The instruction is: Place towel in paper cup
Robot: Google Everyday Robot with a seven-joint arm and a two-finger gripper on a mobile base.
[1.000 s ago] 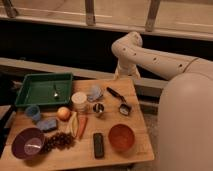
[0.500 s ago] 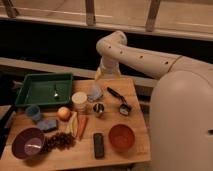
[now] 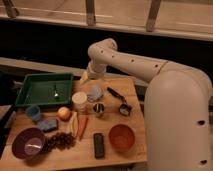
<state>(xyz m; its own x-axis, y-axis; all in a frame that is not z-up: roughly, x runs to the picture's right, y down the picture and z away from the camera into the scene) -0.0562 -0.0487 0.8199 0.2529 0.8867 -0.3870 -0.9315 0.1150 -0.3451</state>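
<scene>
The paper cup (image 3: 79, 101) is white and stands upright near the middle of the wooden table (image 3: 135, 90). The towel (image 3: 95, 92) is a crumpled blue-grey cloth lying just right of the cup, touching or nearly touching it. My white arm reaches in from the right over the table's back edge. My gripper (image 3: 86, 76) hangs at the back of the table, above and behind the towel, near the green tray's right corner. It holds nothing that I can see.
A green tray (image 3: 30, 92) with a spoon (image 3: 56, 92) sits back left. Around the cup are a small metal cup (image 3: 99, 108), a black brush (image 3: 120, 100), an orange fruit (image 3: 64, 113), a carrot (image 3: 81, 126), a blue cup (image 3: 33, 112), a purple bowl (image 3: 28, 143), grapes (image 3: 60, 141), a black remote (image 3: 99, 145) and a red bowl (image 3: 121, 137).
My arm has swung left along the table's back edge, from the right corner to behind the towel. The objects on the table have not moved.
</scene>
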